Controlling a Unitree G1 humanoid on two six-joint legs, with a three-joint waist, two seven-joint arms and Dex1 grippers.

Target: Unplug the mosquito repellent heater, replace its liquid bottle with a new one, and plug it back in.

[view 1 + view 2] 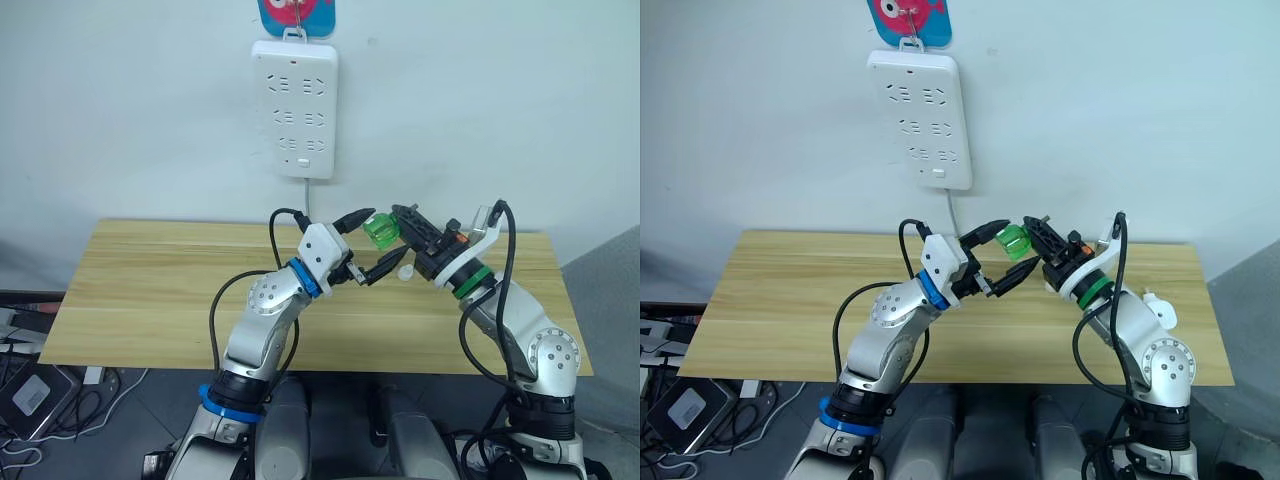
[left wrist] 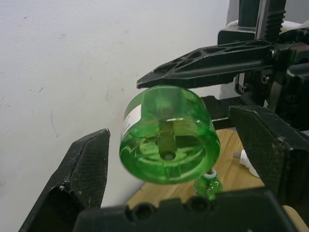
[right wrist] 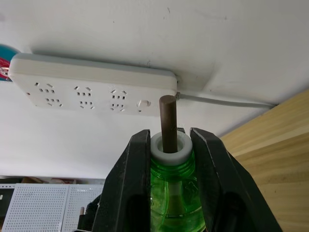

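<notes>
Your right gripper clamps the green bottle at its neck; left gripper gapes around its base — light, slick plastic, fragile wick, so grasp the body

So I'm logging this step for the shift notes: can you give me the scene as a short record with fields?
right gripper: shut on the green bottle, fingers at its white neck, brown wick sticking out
left gripper: open, its fingers either side of the bottle's base, not touching
second green bottle: on the wooden table
power strip: on the wall above the table, nothing plugged in
small white object: on the table under the grippers, cannot tell what it is
</notes>
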